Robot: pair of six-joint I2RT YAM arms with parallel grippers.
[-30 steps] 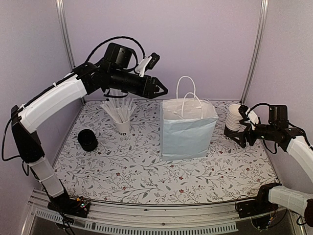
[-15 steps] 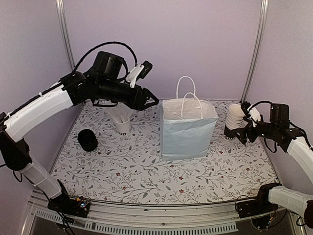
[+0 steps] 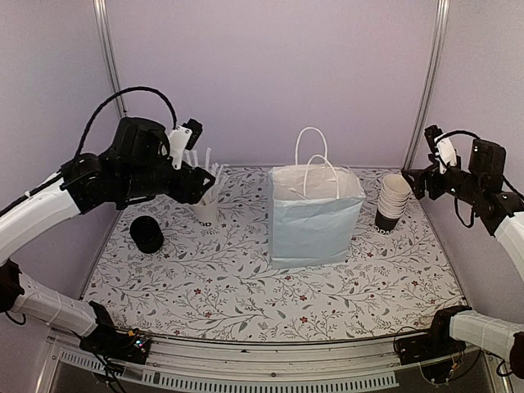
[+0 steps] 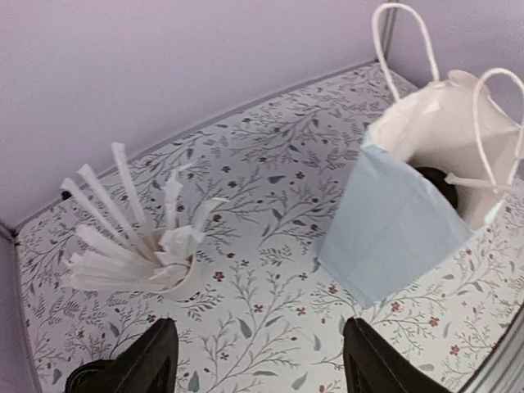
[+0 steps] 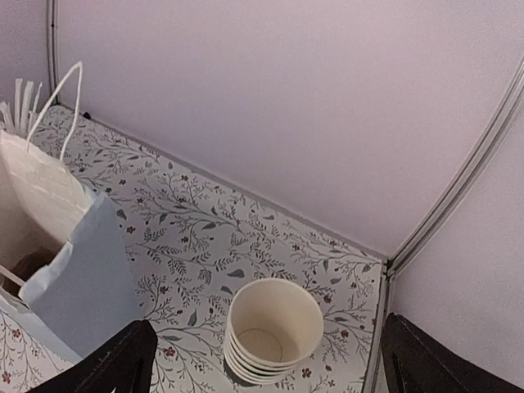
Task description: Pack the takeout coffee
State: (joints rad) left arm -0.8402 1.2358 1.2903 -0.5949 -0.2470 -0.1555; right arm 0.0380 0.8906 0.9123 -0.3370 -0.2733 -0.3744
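My left gripper (image 4: 260, 336) hangs with jaws apart and empty, the cup of straws (image 4: 155, 262) ahead-left of it and the pale blue paper bag (image 4: 393, 237) ahead-right. My right gripper (image 3: 417, 183), also wide and empty, hovers over the stack of white paper cups (image 5: 274, 332).

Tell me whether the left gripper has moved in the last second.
Yes: the left gripper drew back leftward, away from the paper bag, toward the straw cup.

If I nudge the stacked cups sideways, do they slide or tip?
Likely tips rather than slides: the cup stack stands tall on a narrow base. Probably light, since it looks empty inside. Gripped by the top rim, it may pull apart, being only nested.
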